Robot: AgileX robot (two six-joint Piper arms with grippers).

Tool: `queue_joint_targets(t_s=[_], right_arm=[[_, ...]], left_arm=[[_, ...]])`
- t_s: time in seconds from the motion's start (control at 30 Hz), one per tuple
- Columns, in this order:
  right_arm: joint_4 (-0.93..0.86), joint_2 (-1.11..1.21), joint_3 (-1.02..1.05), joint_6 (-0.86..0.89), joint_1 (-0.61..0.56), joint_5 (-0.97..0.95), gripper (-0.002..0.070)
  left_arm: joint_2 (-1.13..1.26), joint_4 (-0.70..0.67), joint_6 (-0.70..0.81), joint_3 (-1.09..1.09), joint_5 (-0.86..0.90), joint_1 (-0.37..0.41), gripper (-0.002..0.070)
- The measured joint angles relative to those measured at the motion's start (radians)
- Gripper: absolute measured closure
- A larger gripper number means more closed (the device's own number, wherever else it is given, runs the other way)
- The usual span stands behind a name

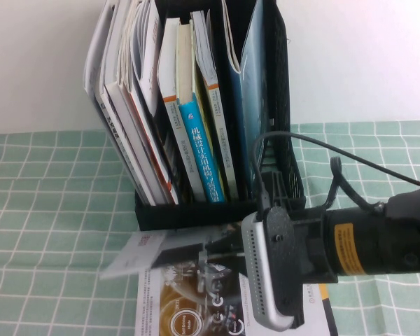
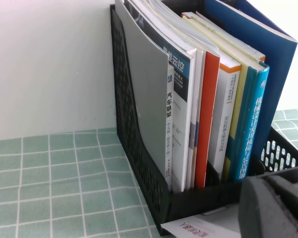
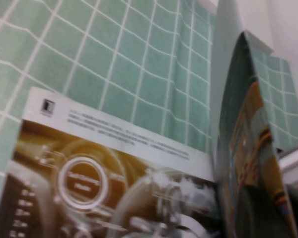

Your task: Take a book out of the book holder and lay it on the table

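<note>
A: Book (image 1: 143, 252) status?
B: Out of the book holder (image 1: 283, 112). Tilted low in front of the rack's base, above another white book (image 1: 175, 308) with a dark circular graphic, which lies flat on the table (image 1: 49, 210). In the right wrist view, seen edge-on and curved (image 3: 248, 129), next to the flat one (image 3: 104, 163).
A: Right gripper (image 1: 220, 262)?
B: Just in front of the rack, at the book's right edge. Fingers in view; cannot tell whether clamped or loosened.
A: Left gripper?
B: Only a dark padded bit (image 2: 273, 208) at the corner of its own camera, near the rack's front. Cannot tell spread.
A: Rack contents?
B: Still packed: blue-spined book (image 1: 203, 154), orange-spined one (image 2: 208, 119), grey folder (image 2: 144, 94) at the left end.
</note>
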Motion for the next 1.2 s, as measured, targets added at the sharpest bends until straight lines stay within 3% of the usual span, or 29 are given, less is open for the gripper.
queue_joint_targets(t_s=[0.23,0.33,0.83,0.97,1.2], right_arm=[[-0.133,0.007,0.0,0.211,0.001,-0.062,0.0344],[-0.144,0.007,0.0,0.281,0.001,-0.073,0.0283],[-0.154,0.007,0.0,0.314,0.001,-0.191,0.0261],[-0.161,0.007,-0.024,0.286,0.001,-0.149,0.0306],[-0.163,-0.046,-0.202,0.21,0.001,0.222,0.0617]], left_arm=[[0.0,0.0,0.0,0.0,0.002,0.0,0.0678],[0.0,0.0,0.0,0.0,0.006,0.0,0.0678],[0.0,0.0,-0.002,0.0,0.024,0.0,0.0678],[0.0,0.0,-0.002,0.0,0.028,0.0,0.0678],[0.0,0.0,-0.002,0.0,0.028,0.0,0.0678]])
